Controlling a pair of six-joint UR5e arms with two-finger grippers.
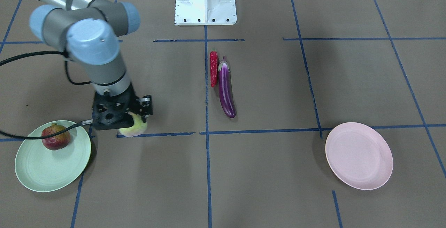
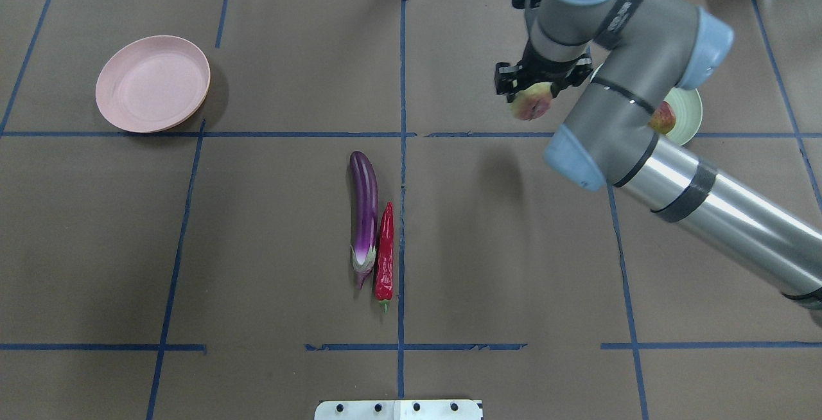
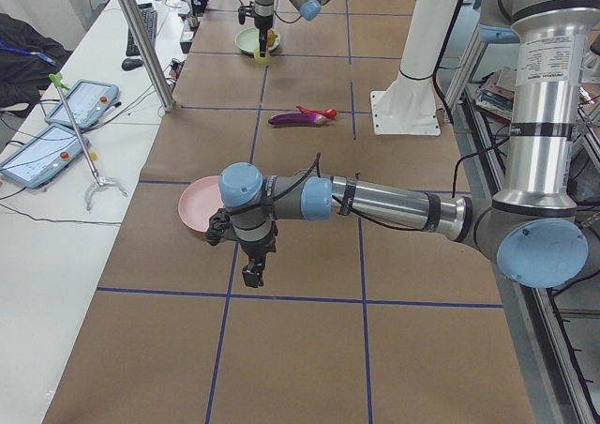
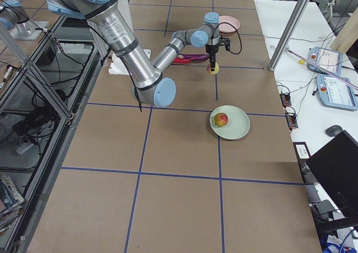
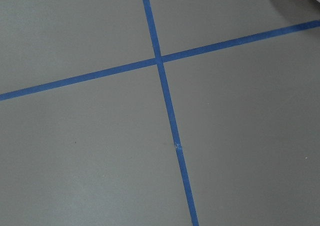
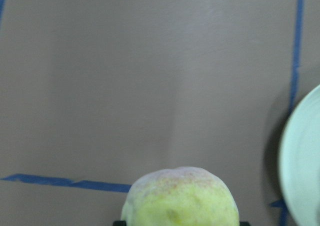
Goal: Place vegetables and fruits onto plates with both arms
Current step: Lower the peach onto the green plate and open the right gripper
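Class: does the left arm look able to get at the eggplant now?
Probably yes: nothing stands between the left gripper and the eggplant; only the chili lies close alongside it.

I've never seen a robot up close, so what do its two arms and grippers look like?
The right arm and left arm are round silver-grey tubes with darker grey elbows and light-blue joint caps. A black band rings the right arm's tube, and a loose black cable runs to its wrist. The right gripper and left gripper are black and blocky.
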